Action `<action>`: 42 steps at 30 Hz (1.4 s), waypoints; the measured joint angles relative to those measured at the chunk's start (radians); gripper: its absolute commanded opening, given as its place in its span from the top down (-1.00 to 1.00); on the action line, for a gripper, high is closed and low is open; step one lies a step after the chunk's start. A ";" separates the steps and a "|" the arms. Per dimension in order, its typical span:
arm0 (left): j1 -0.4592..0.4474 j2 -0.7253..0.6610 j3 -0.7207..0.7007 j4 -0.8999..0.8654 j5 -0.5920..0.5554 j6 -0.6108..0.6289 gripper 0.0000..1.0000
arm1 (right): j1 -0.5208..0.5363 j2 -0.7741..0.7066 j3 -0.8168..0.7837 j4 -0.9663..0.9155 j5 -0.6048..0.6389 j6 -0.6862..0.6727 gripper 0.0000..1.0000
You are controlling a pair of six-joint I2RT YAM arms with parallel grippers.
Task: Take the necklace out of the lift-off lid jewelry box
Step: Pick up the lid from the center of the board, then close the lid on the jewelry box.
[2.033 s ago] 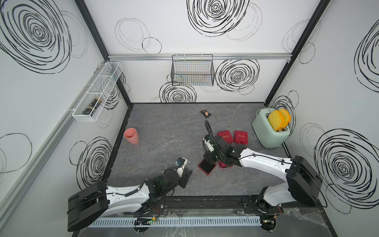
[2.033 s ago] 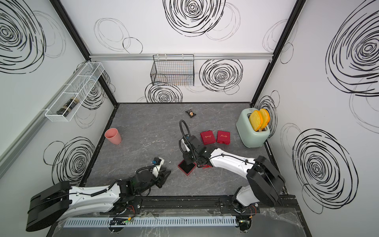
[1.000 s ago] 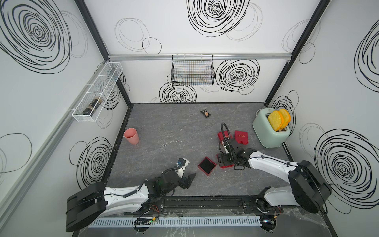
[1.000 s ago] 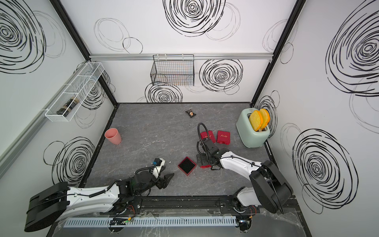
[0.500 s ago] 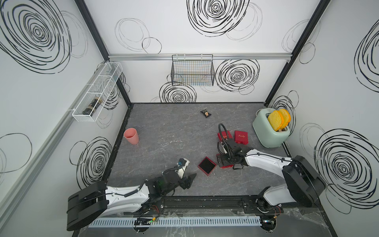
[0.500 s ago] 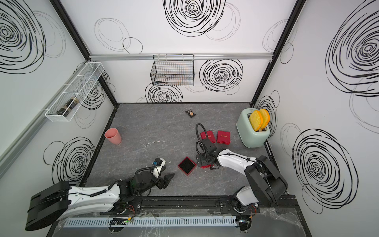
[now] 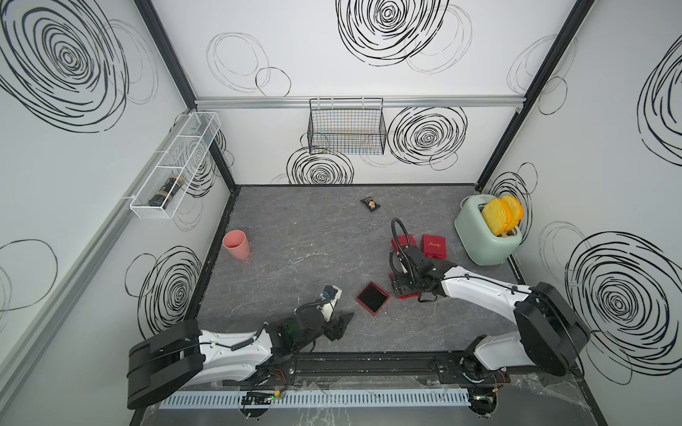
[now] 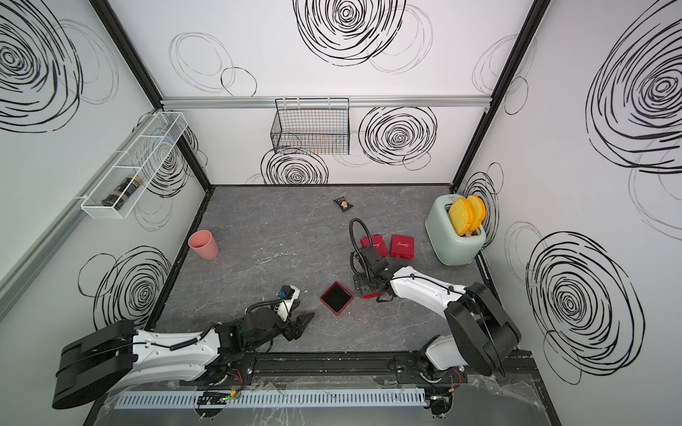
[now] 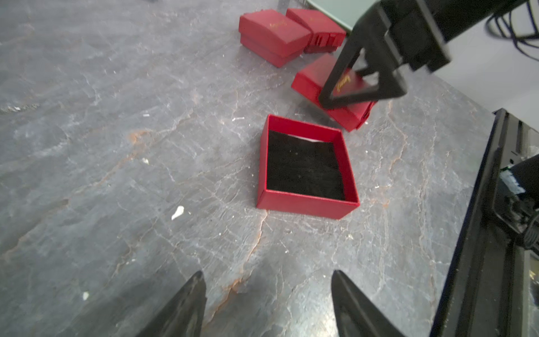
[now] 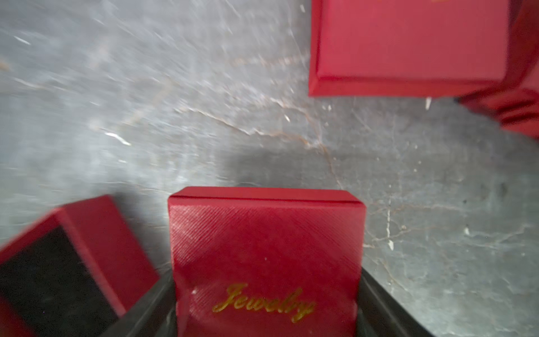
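both left gripper jaws stand wide, empty, just short of the open jewelry box; necklace indiscernible.

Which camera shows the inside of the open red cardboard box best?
Left wrist: the open red cardboard box sits centred, black lining fully visible. Both top views show it small; right wrist shows one blurred corner.

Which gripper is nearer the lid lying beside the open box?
Right. The right gripper straddles the lid, a finger on either side; the left gripper sits just short of the open box, apart from the lid.
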 measured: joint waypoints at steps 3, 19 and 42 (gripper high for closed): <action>-0.005 0.050 0.007 0.016 0.001 0.008 -0.20 | 0.002 -0.047 0.008 0.006 -0.070 -0.020 -0.55; -0.007 0.346 0.165 0.169 0.038 0.048 0.15 | 0.009 0.022 0.021 0.043 -0.388 -0.124 -0.59; 0.096 0.446 0.213 0.249 0.108 0.047 0.23 | 0.011 0.056 0.039 0.084 -0.489 -0.112 -0.59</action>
